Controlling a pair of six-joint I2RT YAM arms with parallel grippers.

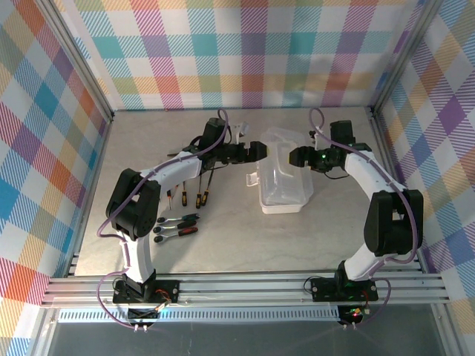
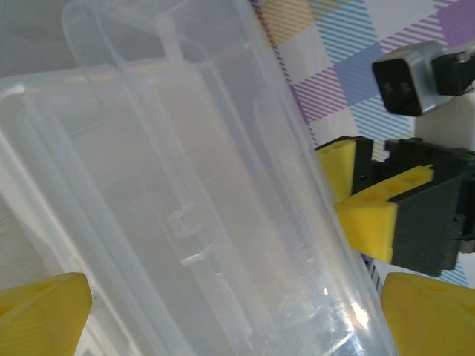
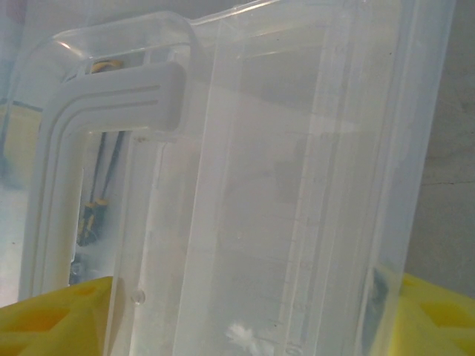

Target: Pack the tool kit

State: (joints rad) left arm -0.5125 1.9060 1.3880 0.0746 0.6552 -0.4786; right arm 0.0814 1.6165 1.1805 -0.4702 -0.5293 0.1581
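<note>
The right gripper [image 3: 245, 315] has its yellow fingers [image 3: 52, 319] on either side of the clear case [image 3: 297, 185], and the plastic meets both of them, so it reads as clamped on the case. In its wrist view the case's white handle [image 3: 111, 96] runs down the left side. Dark shafts with orange-banded grips show blurred through the wall beside the handle.

The left gripper [image 2: 237, 319] stands wide open. Its yellow tips sit in the two bottom corners of its wrist view and the case spans the gap between them. Whether either tip touches the plastic cannot be told. That view alone looks across the case to the right gripper's yellow pads, set against the far wall.

Only the top view gives the layout. The case lies on the table [image 1: 334, 230] with one gripper at each long side near its far end. The screwdrivers [image 1: 198, 199] lie well left of the case, and the ratchets [image 1: 180, 221] lie nearer the arm bases.

From above the case's walls blur together, so its lid position is unclear. A small white piece just left of the case is its handle.
</note>
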